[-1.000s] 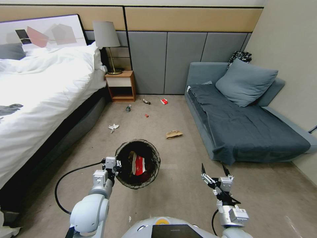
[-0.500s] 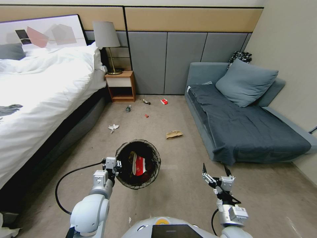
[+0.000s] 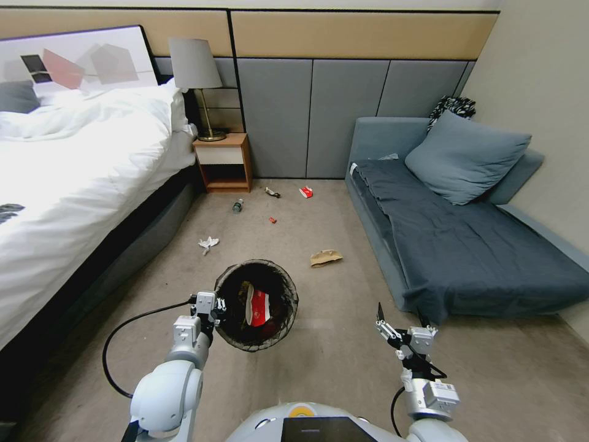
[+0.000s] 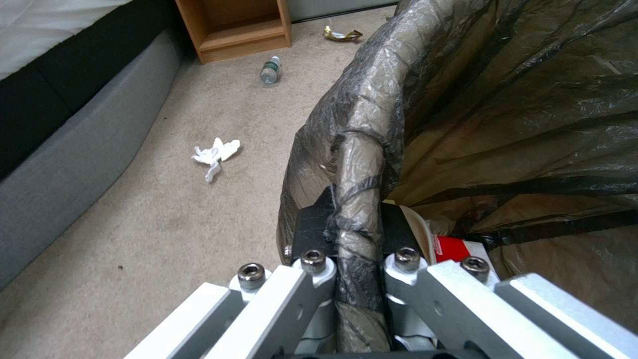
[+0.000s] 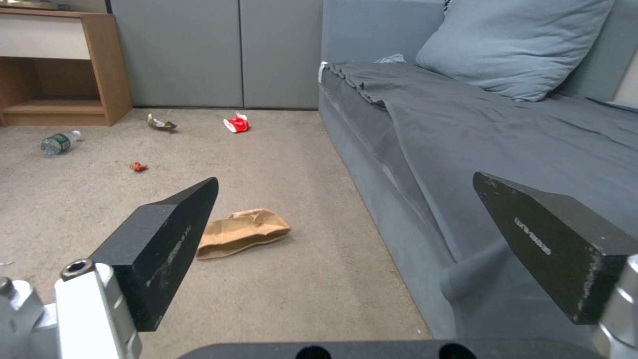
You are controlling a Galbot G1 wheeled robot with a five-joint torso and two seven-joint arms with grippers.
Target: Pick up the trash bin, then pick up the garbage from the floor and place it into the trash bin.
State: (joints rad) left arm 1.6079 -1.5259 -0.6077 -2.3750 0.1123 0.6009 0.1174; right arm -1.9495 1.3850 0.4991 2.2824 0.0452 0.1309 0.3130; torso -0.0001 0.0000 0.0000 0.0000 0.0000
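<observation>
Left wrist view has the left gripper (image 4: 356,264) with its fingers (image 4: 312,234) clamped on the bagged rim of the trash bin (image 4: 465,124), which hangs over the carpet with a red-and-white packet (image 3: 257,307) inside. Out front the right gripper (image 5: 359,249) hovers with fingers spread wide, the brown paper bag (image 5: 240,232) ahead, probably the nearest litter. Good practice: keep the bin level and close, and come down squarely over the bag before pinching.
</observation>
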